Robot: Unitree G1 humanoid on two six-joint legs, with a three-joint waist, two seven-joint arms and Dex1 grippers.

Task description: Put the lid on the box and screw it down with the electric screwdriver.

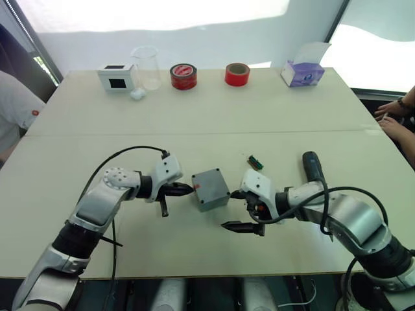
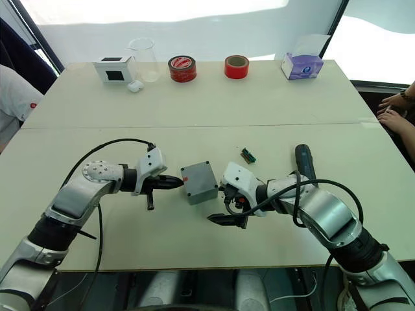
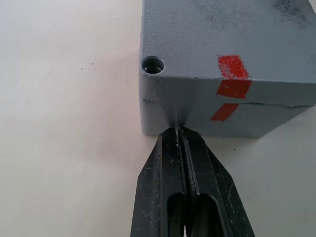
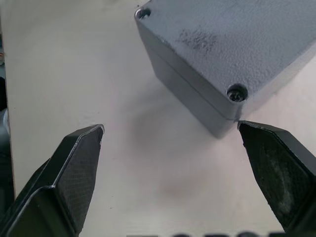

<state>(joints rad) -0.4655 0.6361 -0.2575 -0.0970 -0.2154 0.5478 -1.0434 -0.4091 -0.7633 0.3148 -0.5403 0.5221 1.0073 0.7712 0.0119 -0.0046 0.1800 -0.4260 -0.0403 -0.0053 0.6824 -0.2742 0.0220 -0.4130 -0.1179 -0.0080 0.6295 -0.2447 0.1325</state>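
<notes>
The grey box (image 1: 215, 202) sits mid-table with the lid (image 1: 208, 183) lying on top of it; a red mark (image 3: 232, 74) crosses the seam. One lid corner hole (image 3: 152, 64) looks empty, while another corner holds a screw (image 4: 237, 92). My left gripper (image 1: 189, 189) is shut, and its tips (image 3: 177, 132) touch the box's left side just below the seam. My right gripper (image 1: 229, 208) stands open close to the box's right corner, holding nothing. The dark electric screwdriver (image 1: 313, 166) lies on the table behind my right forearm.
A small green part (image 1: 255, 162) lies just beyond the right gripper. Along the far edge stand a white box with a black screen (image 1: 117, 76), a clear beaker (image 1: 146, 67), two red tape rolls (image 1: 183, 76) and a purple tissue box (image 1: 303, 72). A person's hands (image 1: 394, 118) rest at the right edge.
</notes>
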